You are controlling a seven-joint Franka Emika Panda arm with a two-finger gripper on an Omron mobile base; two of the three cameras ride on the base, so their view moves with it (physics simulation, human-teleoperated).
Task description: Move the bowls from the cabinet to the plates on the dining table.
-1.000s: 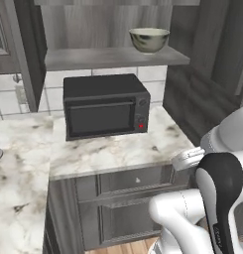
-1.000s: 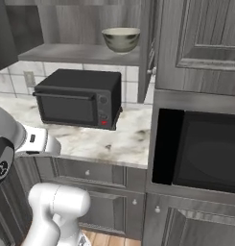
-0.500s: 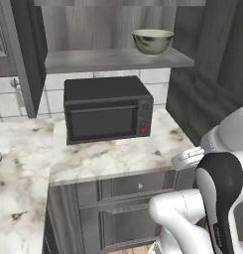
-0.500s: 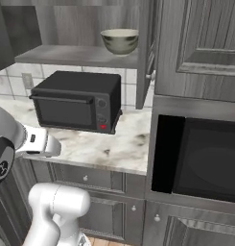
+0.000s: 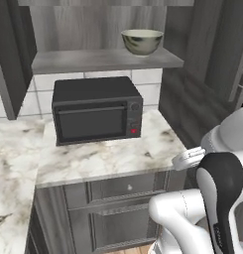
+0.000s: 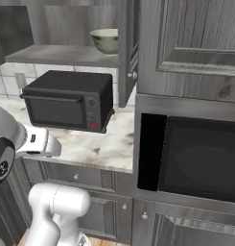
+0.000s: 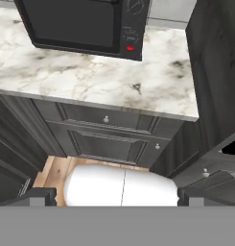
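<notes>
Clearly the step in hand, as I judge it, is the approach to the cabinet, with the reach for a bowl not yet begun; going left to right in the left base view, the cabinet's open door [image 5: 6,59] stands at the far left, the grey shelf [image 5: 103,60] runs across the middle, and the pale cream-green bowl [image 5: 142,41] sits upright toward the shelf's right end, well apart from the arm; directly below the shelf the black microwave [image 5: 97,110] rests on the marble surface [image 5: 110,158], with drawer fronts [image 5: 128,187] beneath; in the right base view the same bowl [image 6: 105,41] shows at the shelf's right end, close beside the cabinet's side panel [image 6: 130,53], and a built-in oven [image 6: 200,161] fills the wall to the right; the gripper [image 7: 118,194] hangs low, pointing down at the drawers and floor, its jaws spread fully apart with nothing between them; to do this well, I would bring the base square to the shelf, lift the hand high above the microwave's top before moving inward, and come at the bowl from the open left side, since the side panel crowds its right; taking one wall of the rim between the fingers looks the safer hold; a dark reddish bowl I cannot make out here.
</notes>
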